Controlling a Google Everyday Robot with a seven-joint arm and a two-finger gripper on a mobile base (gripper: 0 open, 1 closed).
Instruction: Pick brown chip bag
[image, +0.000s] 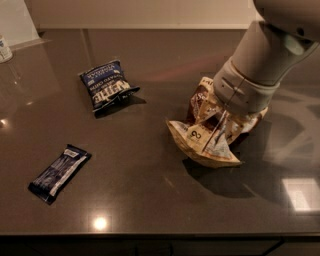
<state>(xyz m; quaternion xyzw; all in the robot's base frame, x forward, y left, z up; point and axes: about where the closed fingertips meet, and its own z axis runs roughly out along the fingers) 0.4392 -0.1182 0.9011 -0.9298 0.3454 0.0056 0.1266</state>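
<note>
The brown chip bag (204, 144) is at the right of the dark countertop, crumpled and pulled up in its middle, with its lower edge still near the surface. My gripper (226, 116) comes down from the upper right and is shut on the bag's bunched middle. The pale wrist (245, 82) hides most of the fingers and the bag's far side.
A smaller dark blue chip bag (106, 88) lies at the upper left. A slim dark blue bar wrapper (60, 173) lies at the lower left. A white container (5, 49) stands at the far left edge. The counter's front edge (150, 235) runs along the bottom.
</note>
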